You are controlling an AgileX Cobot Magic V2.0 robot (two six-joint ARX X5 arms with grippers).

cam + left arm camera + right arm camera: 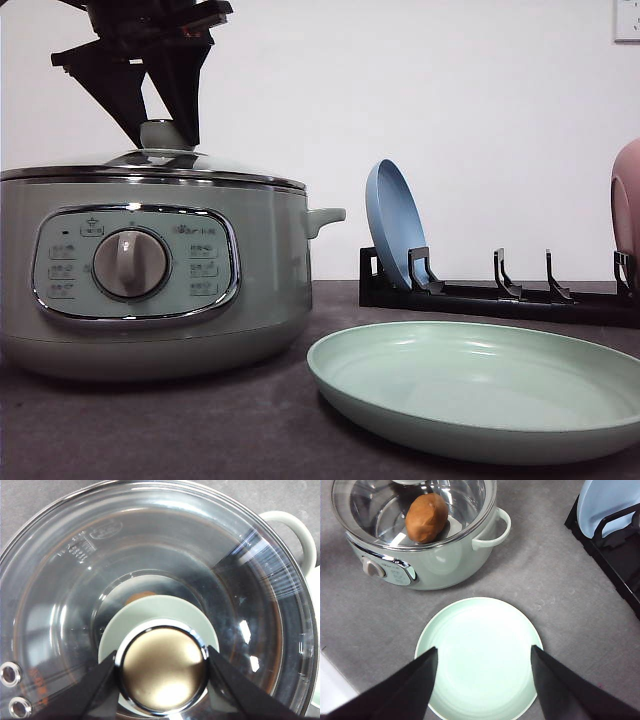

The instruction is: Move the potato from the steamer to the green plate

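Front view, upper left: left gripper (165, 125) clasps the lid knob (163, 133) of the steamer (150, 265); right gripper (484, 652) is spread. A slipping lid could hit the potato (426, 517).

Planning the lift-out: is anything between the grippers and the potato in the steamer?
Yes. The knobbed glass lid sits on the sage-green steamer, covering the orange-brown potato. The left gripper has its fingers around the lid's knob. The pale green plate lies bare.
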